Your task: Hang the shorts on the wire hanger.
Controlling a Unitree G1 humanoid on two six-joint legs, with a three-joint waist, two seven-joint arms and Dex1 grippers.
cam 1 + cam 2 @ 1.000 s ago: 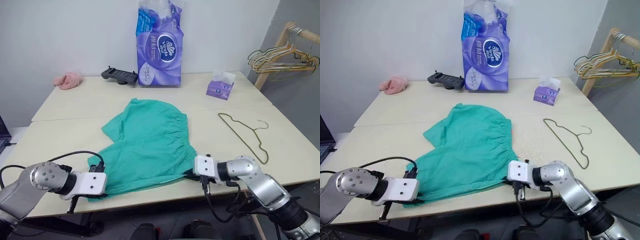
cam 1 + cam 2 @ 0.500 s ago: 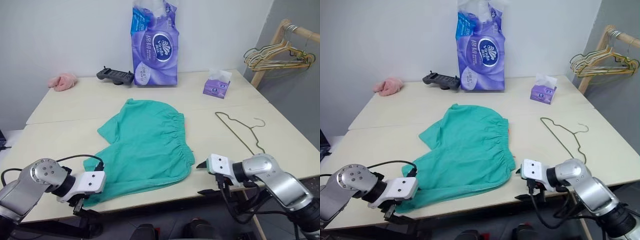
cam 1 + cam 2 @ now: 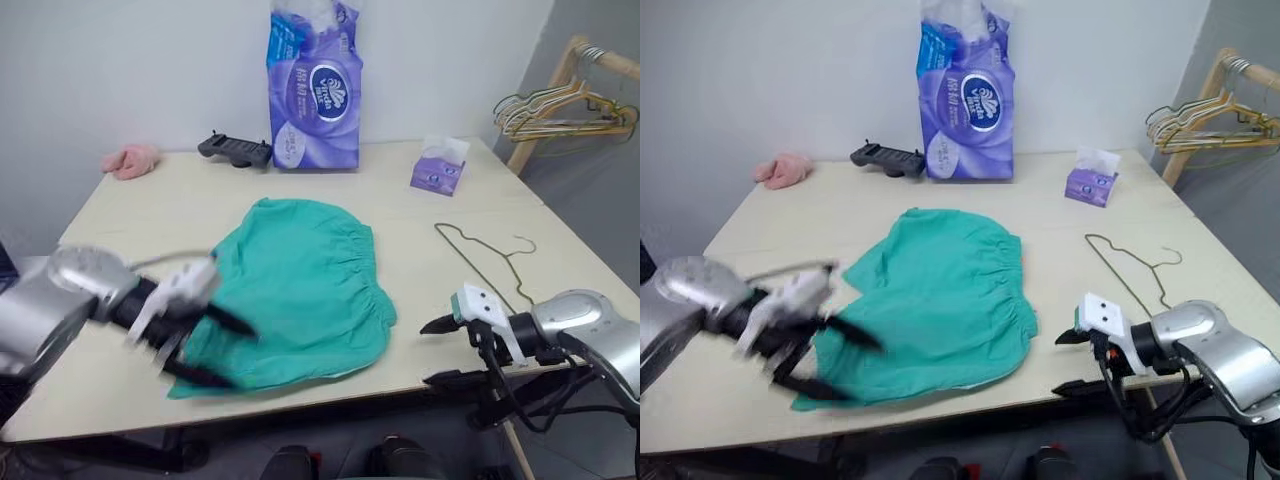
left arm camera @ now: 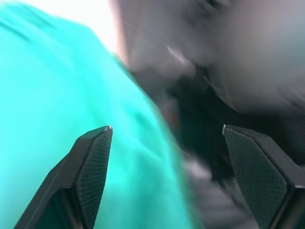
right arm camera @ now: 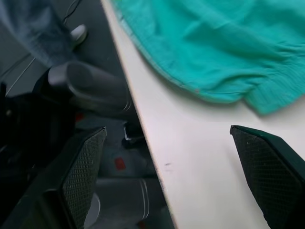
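The teal-green soft fabric shorts (image 3: 300, 295) lie flat on the pale counter (image 3: 120, 200), beside the thin dark wire hanger (image 3: 490, 268). Light and limp, they are best pinched at the gathered waistband. Both grippers' fingers are spread and empty.

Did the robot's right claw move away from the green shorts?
Yes. The right gripper, earlier at the hem of the shorts, now hangs open off the table's front edge, farther toward the wire hanger.
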